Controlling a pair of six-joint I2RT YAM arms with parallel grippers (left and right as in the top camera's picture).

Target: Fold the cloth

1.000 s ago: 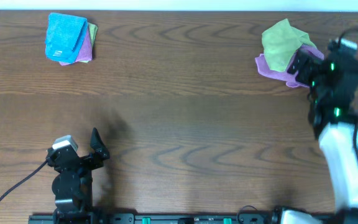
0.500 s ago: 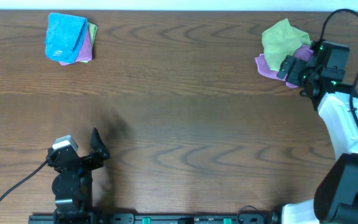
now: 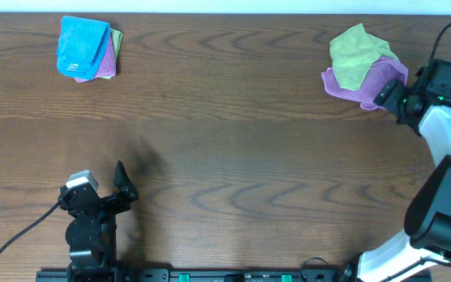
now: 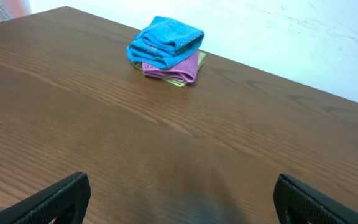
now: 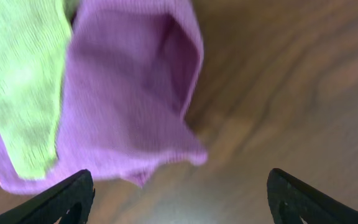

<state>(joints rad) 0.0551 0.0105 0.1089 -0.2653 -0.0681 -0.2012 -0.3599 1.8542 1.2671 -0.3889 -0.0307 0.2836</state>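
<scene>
The purple cloth (image 3: 364, 81) lies crumpled at the table's far right, partly under a lime-green cloth (image 3: 351, 52). In the right wrist view the purple cloth (image 5: 129, 93) fills the upper left, with the green one (image 5: 23, 81) over its left side. My right gripper (image 3: 390, 95) is open and empty at the purple cloth's right edge; its fingers (image 5: 179, 199) sit just short of the cloth's near edge. My left gripper (image 3: 120, 192) is open and empty at the near left of the table, also seen in the left wrist view (image 4: 179, 199). No white tag shows.
A folded stack with a blue cloth on top (image 3: 83, 47) sits at the far left; it also shows in the left wrist view (image 4: 166, 46). The brown wooden table (image 3: 225, 157) ends at a white wall at the back. A cable trails from the left arm.
My right wrist has come down and turned, and the gripper now points left at the purple cloth's right edge. The left arm has not moved.
</scene>
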